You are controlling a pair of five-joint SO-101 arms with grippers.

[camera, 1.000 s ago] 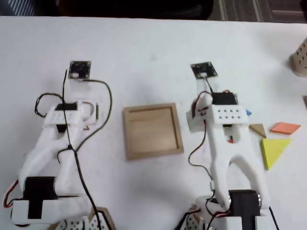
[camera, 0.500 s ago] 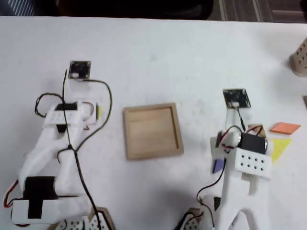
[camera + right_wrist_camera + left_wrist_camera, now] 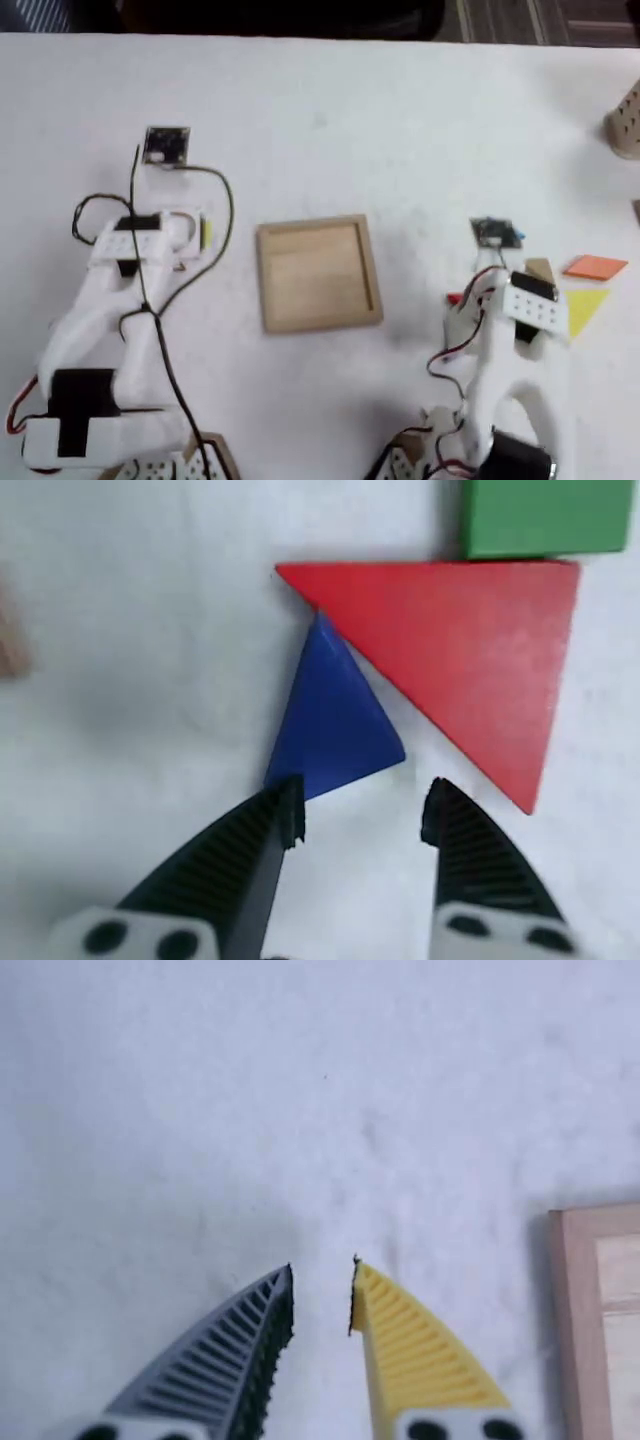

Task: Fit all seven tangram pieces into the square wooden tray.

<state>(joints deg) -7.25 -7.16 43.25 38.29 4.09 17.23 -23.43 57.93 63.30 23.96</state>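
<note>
At the high view's right, the right gripper [image 3: 362, 810], jaws apart, sits just beside a small blue wooden triangle [image 3: 335, 725] touching a large red wooden triangle [image 3: 470, 650]; the left gripper [image 3: 322, 1295] is slightly parted.

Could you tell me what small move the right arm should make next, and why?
Probably ease the right claw forward and down around the blue triangle: its jaws stand open just short of that piece, and the wooden tray holds nothing yet.
</note>
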